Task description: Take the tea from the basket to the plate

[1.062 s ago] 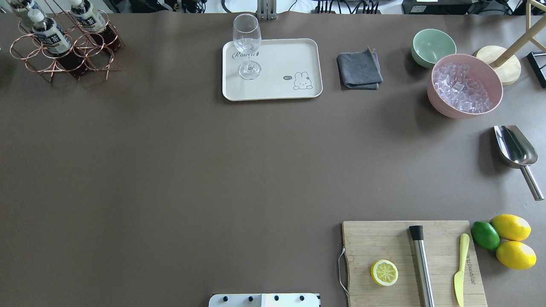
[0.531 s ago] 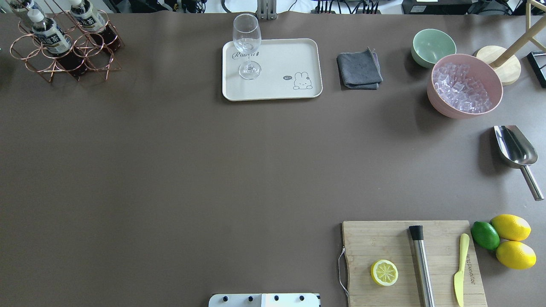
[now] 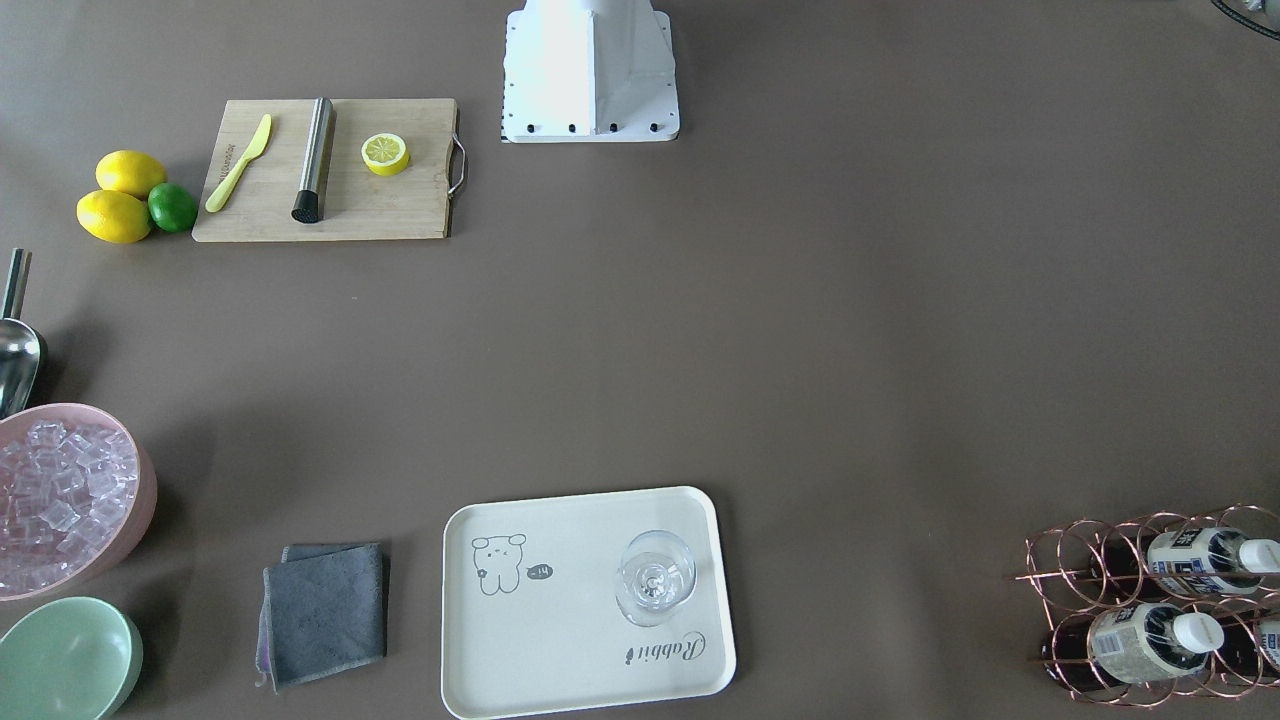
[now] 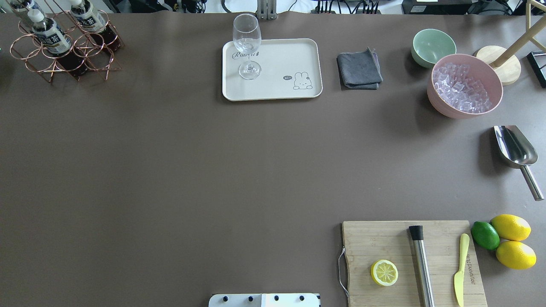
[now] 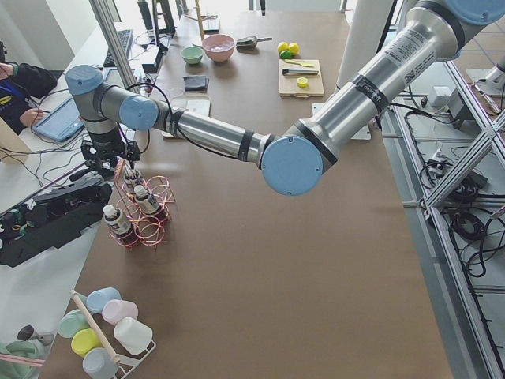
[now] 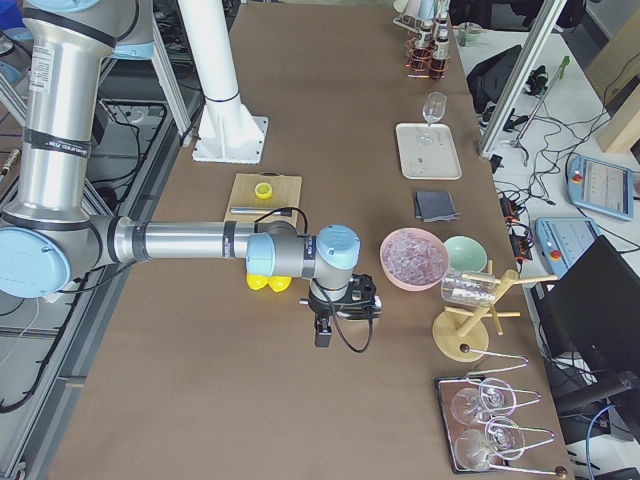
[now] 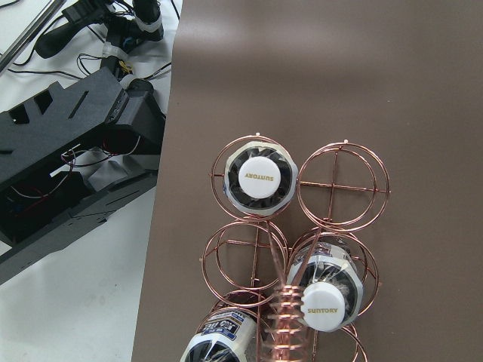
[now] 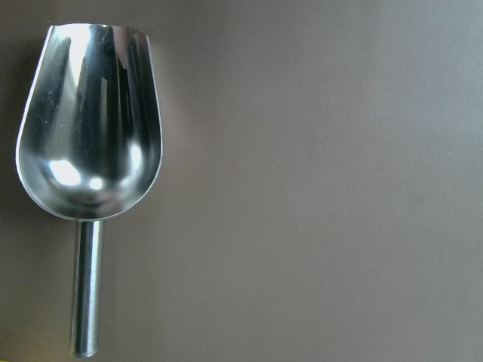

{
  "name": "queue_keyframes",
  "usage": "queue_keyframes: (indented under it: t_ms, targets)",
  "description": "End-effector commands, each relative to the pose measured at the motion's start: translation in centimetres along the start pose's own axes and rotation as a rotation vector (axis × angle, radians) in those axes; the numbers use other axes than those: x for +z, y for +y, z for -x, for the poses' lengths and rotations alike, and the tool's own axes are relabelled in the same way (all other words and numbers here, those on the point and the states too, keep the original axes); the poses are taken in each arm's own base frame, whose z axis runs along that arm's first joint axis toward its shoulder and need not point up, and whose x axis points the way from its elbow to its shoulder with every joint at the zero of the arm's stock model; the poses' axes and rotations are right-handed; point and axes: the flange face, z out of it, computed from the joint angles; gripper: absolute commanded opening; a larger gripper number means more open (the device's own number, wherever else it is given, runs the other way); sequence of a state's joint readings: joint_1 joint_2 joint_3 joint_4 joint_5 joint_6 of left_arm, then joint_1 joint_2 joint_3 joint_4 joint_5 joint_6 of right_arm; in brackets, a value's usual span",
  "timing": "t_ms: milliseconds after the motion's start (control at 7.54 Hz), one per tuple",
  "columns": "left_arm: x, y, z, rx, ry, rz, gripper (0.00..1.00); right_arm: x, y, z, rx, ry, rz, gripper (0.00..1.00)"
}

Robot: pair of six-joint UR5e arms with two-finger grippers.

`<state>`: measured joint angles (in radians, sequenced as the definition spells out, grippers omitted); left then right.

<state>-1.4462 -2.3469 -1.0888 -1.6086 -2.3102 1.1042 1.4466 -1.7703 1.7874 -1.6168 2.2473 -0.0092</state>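
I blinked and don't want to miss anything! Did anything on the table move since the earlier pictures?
No, nothing visibly changed in the overhead view. The tea bottles are in the basket as before, the plate holds only the wine glass as before, and no arm shows there.

**Silver tubes, pale blue caps**

The left arm [image 5: 213,136] and right arm [image 6: 180,242] are brushed silver tubes with grey joints and pale blue caps. A black cable [image 6: 352,349] loops beside the black right claw [image 6: 322,338]. Black screws line the white pedestal base [image 3: 590,60].
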Motion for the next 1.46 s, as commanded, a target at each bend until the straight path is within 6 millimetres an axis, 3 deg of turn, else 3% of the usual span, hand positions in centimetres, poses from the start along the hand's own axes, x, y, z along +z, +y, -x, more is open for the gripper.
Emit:
queue_keyframes:
  t_ms: [0,265,398,531,664,1194,1327]
  targets:
    - [1.1,0.0,-0.1,-0.003,0.018,0.005,0.98,0.1,0.0,-0.1,0.001,0.0,0.001,0.99]
    - [1.0,0.0,-0.1,-0.003,0.016,0.005,0.98,0.1,0.0,-0.1,0.001,0.0,0.001,0.99]
    - [0.9,-0.1,-0.1,-0.002,0.017,0.0,0.93,0.2,0.0,-0.1,0.001,0.0,0.004,0.99]
    - [1.0,-0.1,-0.2,-0.003,0.022,-0.007,0.27,0.4,0.0,0.2,-0.005,0.0,0.008,0.99]
    - [1.1,0.0,-0.3,-0.005,0.025,-0.008,0.0,0.2,-0.1,0.3,-0.007,0.0,0.006,0.99]
    - [0.8,0.5,-0.3,0.025,0.028,-0.004,0.0,1.3,-0.4,-0.5,-0.044,0.0,-0.042,0.99]
    - [-0.8,0.8,0.2,0.024,0.004,-0.008,0.0,1.3,-0.4,-0.6,-0.043,0.0,-0.041,0.99]
